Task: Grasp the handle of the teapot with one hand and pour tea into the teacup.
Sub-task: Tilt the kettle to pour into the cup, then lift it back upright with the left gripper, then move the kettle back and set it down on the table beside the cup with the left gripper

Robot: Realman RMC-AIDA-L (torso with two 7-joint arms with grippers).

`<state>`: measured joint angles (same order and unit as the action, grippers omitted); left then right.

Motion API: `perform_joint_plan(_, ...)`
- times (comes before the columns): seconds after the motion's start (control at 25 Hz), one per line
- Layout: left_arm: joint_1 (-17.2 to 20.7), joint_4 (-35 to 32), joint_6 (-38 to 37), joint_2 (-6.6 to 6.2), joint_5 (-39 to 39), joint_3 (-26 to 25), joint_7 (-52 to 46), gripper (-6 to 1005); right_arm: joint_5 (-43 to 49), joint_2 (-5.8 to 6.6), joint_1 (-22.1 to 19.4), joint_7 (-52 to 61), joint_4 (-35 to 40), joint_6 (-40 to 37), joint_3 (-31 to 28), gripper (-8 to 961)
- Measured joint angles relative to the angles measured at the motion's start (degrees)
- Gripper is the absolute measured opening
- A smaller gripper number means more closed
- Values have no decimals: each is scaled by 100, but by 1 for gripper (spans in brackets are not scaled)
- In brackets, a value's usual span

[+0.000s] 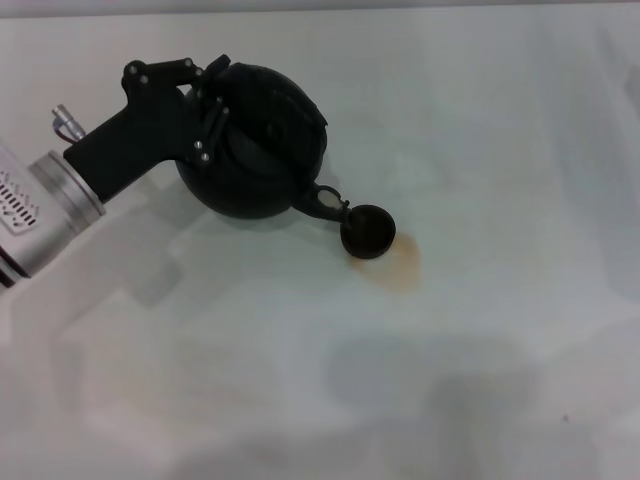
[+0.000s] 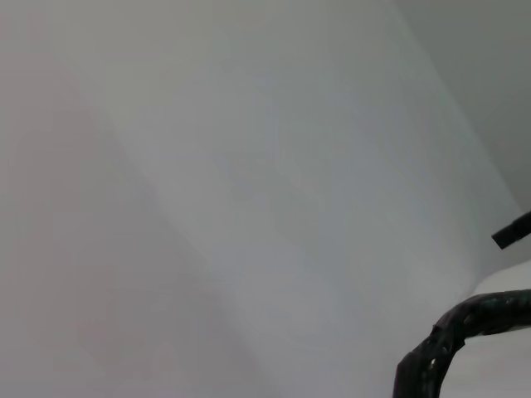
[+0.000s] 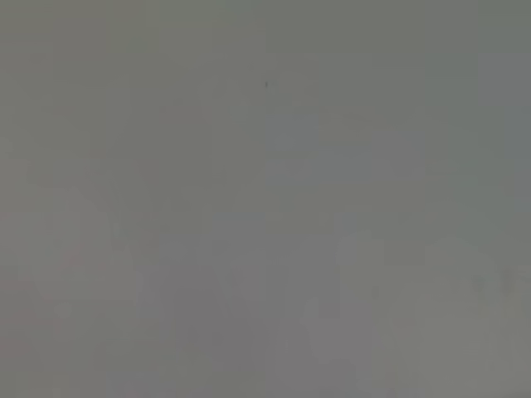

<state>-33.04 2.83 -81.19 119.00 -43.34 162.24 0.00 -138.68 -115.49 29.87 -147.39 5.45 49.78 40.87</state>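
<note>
One arm does the work here: the left gripper (image 1: pixel 205 115) is at the far left of the white table (image 1: pixel 480 120), clamped around the handle (image 1: pixel 222 90) at the top of the teapot (image 1: pixel 252 142), so the grasp looks done. The teapot, the biggest thing in the scene, is tipped toward the right and near side, with its short spout (image 1: pixel 328 201) reaching down to the rim of the teacup (image 1: pixel 368 231), which stands just beside it on the near right. That suggests the pour is under way or close to its end, though no stream of tea can be made out and the cup's fill is too dark to judge. What seems to be left is to bring the teapot upright and set it back down. A faint brownish stain (image 1: pixel 402 265) lies on the table touching the cup's near right side, perhaps spilled tea. In the left wrist view a curved piece of the handle (image 2: pixel 452 336) and a straight dark piece at the right edge show against the pale surface. The right gripper is in none of the views, and the right wrist view shows plain grey. No brand, label or readable writing appears anywhere, on teapot, cup or table.
</note>
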Motion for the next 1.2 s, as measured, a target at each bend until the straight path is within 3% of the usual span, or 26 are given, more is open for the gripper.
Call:
perform_joint_plan(0.36, 240, -240, 17, 4, -389, 0, 0, 117, 20, -4, -35, 0, 0, 23, 32, 846)
perform_joint_plan(1.2, 1049, -1417, 53, 38, -2365, 0, -320, 116, 45, -9, -9, 0, -9, 36, 62, 846)
